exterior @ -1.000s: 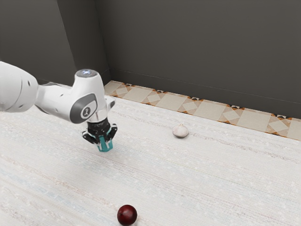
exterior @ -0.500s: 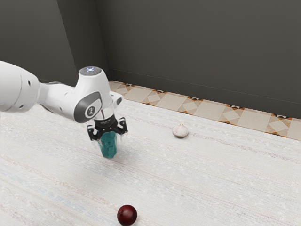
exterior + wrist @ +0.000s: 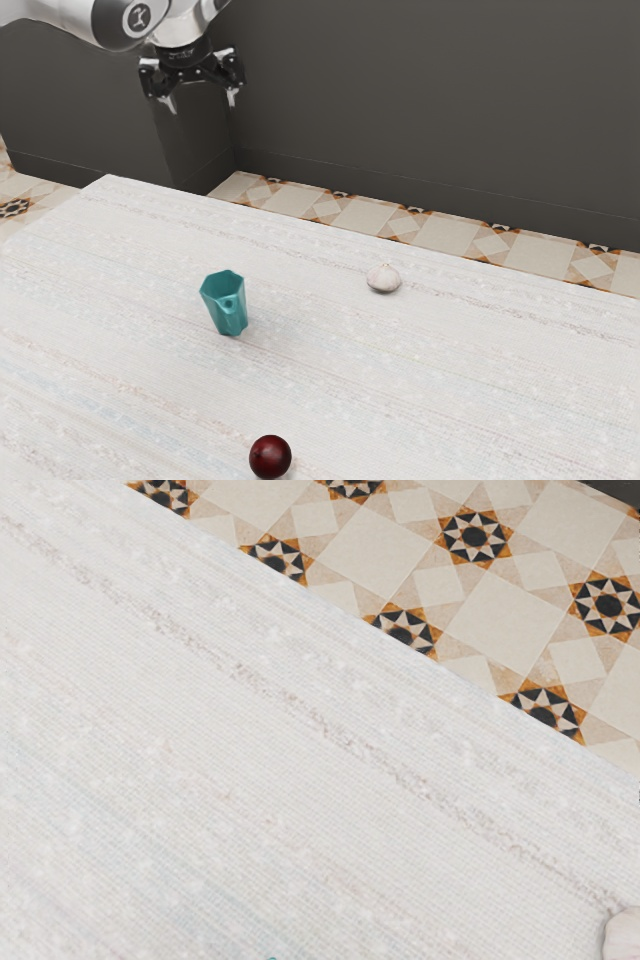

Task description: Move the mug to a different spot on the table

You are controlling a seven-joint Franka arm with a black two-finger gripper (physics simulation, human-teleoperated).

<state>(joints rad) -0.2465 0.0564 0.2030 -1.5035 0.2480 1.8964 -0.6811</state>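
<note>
1. Hangs high above the tabletop (image 3: 450,380), pincer (image 3: 200,97) spread apart and empty.
2. Shows the mug (image 3: 224,302) upright on the tabletop, far below, well apart from a pale bulb (image 3: 383,278).
3. Looks like the closing step; probably calls only for staying clear of the mug.

Mug (image 3: 224,302) on table (image 3: 480,380); bulb (image 3: 383,278) behind; ball (image 3: 270,456) before.

White garlic-like bulb (image 3: 384,279) sits on pale table (image 3: 480,380). Dark red round fruit (image 3: 270,456) lies well apart from bulb, nearer the camera. Patterned floor tiles (image 3: 450,232) run behind bulb.
</note>
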